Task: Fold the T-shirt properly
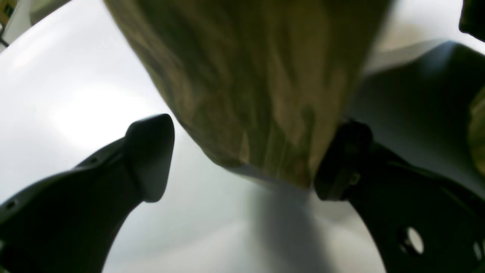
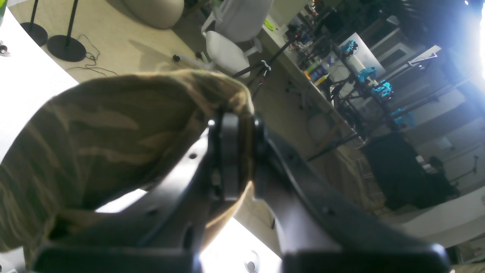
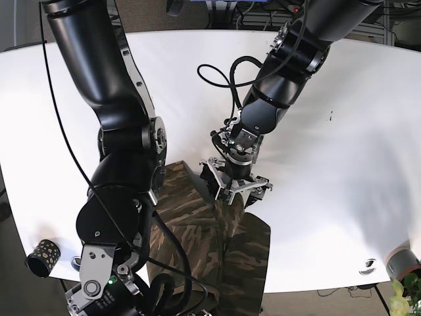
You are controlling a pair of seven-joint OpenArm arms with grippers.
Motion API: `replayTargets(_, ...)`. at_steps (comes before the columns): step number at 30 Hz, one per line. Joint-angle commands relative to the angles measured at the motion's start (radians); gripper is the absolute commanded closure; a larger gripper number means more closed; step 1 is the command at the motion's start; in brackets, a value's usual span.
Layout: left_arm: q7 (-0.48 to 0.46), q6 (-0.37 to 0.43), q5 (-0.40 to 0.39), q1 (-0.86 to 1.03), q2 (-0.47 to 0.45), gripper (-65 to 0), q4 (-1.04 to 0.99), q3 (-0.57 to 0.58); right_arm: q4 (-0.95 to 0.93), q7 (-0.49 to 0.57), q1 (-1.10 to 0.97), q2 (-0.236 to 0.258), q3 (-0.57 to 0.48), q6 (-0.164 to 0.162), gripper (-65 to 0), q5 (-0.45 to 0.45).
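The camouflage T-shirt [image 3: 223, 243] lies bunched at the white table's [image 3: 342, 164] front edge, part of it hanging over. My left gripper [image 3: 235, 186] sits at the shirt's far edge. In the left wrist view this gripper [image 1: 246, 178] is open, and a hanging fold of the T-shirt [image 1: 257, 87] brushes one of its fingers [image 1: 343, 163] while the other stays apart from the cloth. My right gripper [image 2: 244, 151] is shut on a lifted edge of the T-shirt [image 2: 106, 132]; in the base view it is hidden below its own arm [image 3: 125, 164].
A small black spotted cup [image 3: 41, 257] stands at the table's front left edge. A grey object [image 3: 402, 262], a plant [image 3: 402, 301] and a small round fitting [image 3: 367, 266] sit at the front right. Chairs and stands fill the floor beyond the table.
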Motion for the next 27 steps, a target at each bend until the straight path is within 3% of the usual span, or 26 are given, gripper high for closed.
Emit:
replayTargets(1,-0.027,0.006,0.006,-0.036,0.011,-51.7,0.007,0.000,0.012,0.033,0.048,-0.002,-0.001,-0.009,0.0,0.005)
replayTargets(5,-0.027,0.006,0.006,-0.036,0.011,-50.4,0.001,-0.001,0.012,0.033,0.048,-0.002,-0.001,-0.009,0.0,0.005)
replayTargets(10,-0.030,0.006,0.007,-0.038,0.011,-31.8,0.001,-0.001,0.012,0.033,0.048,-0.002,0.002,-0.009,0.0,0.005)
replayTargets(15,-0.032,0.006,0.007,-0.045,0.011,-22.2,0.001,-0.001,0.012,0.033,0.048,-0.001,0.004,-0.009,0.0,0.005)
replayTargets(21,-0.029,0.006,0.007,-0.048,-0.006,0.0,0.009,-0.001,0.014,0.033,0.048,-0.001,0.004,-0.009,0.0,0.005)
replayTargets(27,-0.027,0.003,0.006,-0.032,-0.050,0.0,0.116,-0.049,0.014,0.033,0.046,0.003,0.005,-0.009,0.0,0.004)
